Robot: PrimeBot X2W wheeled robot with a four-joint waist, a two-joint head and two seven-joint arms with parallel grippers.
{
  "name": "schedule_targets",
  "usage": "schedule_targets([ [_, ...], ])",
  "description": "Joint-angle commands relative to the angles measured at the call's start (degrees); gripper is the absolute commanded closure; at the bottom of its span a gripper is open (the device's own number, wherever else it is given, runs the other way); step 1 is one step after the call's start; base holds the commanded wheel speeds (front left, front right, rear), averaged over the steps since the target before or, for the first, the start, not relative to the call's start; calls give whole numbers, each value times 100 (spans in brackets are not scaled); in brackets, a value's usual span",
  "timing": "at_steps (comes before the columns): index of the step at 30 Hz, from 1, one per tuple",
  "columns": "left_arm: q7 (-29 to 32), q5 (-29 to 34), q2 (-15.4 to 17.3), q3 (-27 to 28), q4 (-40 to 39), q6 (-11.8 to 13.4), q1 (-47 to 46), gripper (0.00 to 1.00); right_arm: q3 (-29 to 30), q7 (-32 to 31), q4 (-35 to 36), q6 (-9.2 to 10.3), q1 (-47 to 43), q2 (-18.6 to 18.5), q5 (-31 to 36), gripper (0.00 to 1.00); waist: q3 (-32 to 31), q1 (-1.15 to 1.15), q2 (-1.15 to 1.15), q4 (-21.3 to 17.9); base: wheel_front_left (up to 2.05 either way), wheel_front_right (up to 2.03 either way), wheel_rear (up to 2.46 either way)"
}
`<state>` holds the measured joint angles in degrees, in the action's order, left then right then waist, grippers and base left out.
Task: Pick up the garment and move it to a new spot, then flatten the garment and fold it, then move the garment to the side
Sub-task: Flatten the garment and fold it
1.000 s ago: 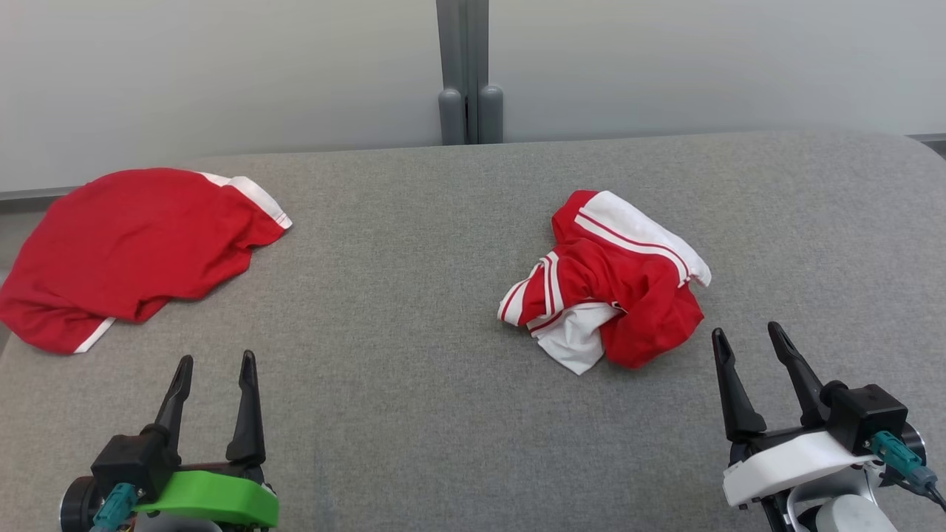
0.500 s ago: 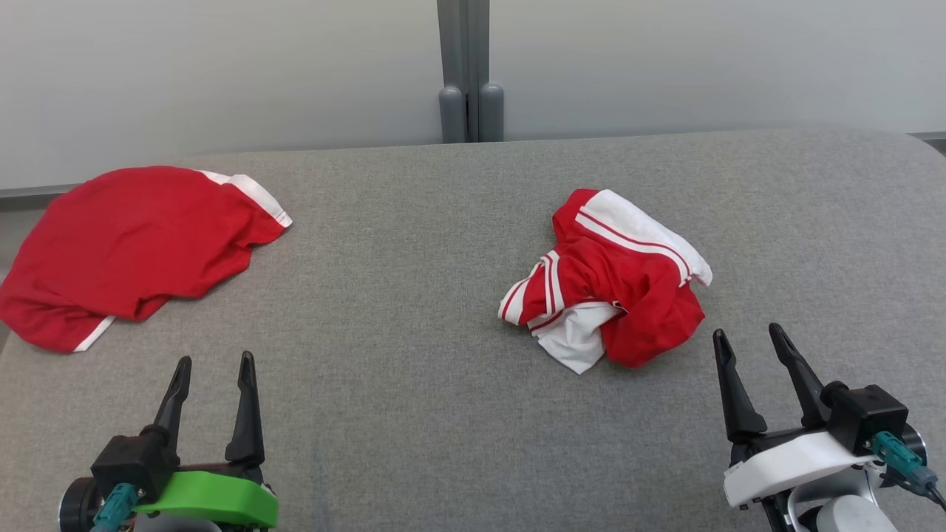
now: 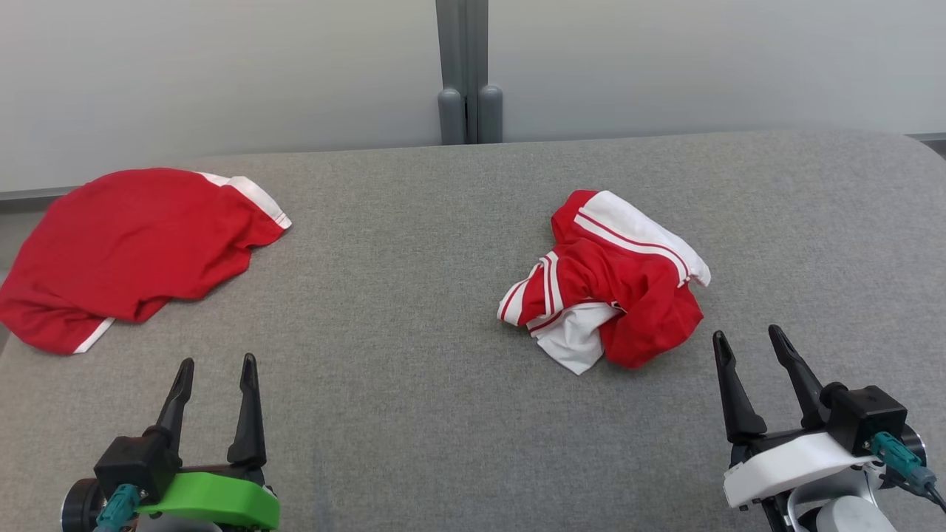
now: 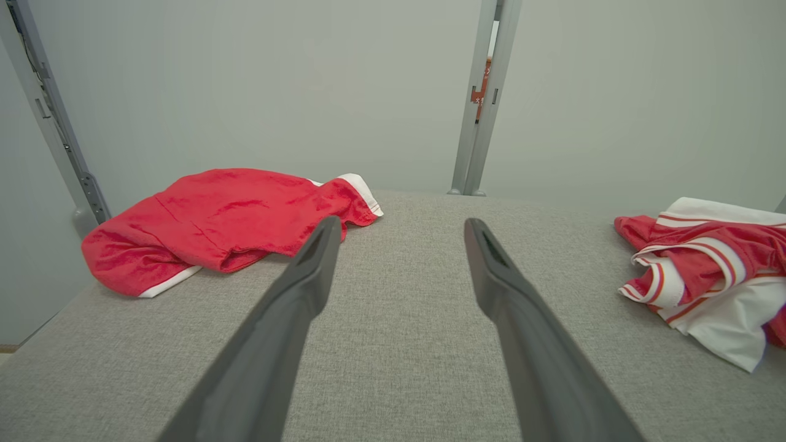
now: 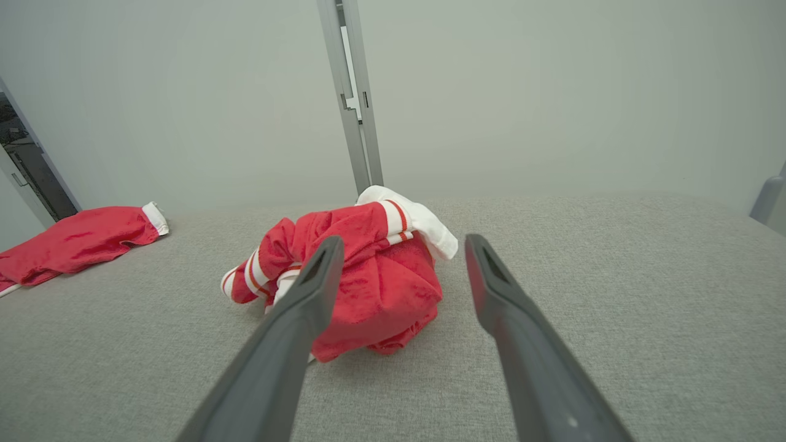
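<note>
you won't find any text you can read here. the nearest thing is an orange tag point(image 4: 480, 93) in the gap of the grey post point(image 4: 466, 153), and its white marks are too small to make out.

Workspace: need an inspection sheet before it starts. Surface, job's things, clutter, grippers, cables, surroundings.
Surface: grey fabric tabletop, bare between the two garments.
Job's things: crumpled red-and-white garment, bunched up right of centre, untouched.
Clutter: second red garment with white trim, lying flatter at the far left edge.
Grippers: left gripper open and empty, over bare tabletop; right gripper open and empty, just short of the crumpled garment.
Cables: left teal connector and right teal connector at the gripper bases; nothing seen trailing on the tabletop.
Surroundings: pale wall panels with a grey post behind the table.
</note>
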<state>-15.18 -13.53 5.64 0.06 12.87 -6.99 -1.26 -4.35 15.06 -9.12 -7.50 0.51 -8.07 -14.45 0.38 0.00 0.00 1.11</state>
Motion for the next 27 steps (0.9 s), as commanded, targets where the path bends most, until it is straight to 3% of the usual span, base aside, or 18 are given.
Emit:
schedule_targets([
  [1, 5, 39, -13, 26, 0, -14, -54, 0, 2, 18, -12, 2, 1, -20, -29, 0, -2, 0, 0, 0, 0, 0, 0],
  [18, 4, 94, -64, 48, 30, -39, -56, 0, -2, 18, 28, 1, 142, -70, -34, 0, 27, 0, 0, 2, 0, 0, 0],
  [27, 5, 156, -104, 0, 18, -47, -178, 0, -276, 18, -48, 2, 1218, -661, 55, 0, 238, 0, 0, 33, 0, 0, 0],
])
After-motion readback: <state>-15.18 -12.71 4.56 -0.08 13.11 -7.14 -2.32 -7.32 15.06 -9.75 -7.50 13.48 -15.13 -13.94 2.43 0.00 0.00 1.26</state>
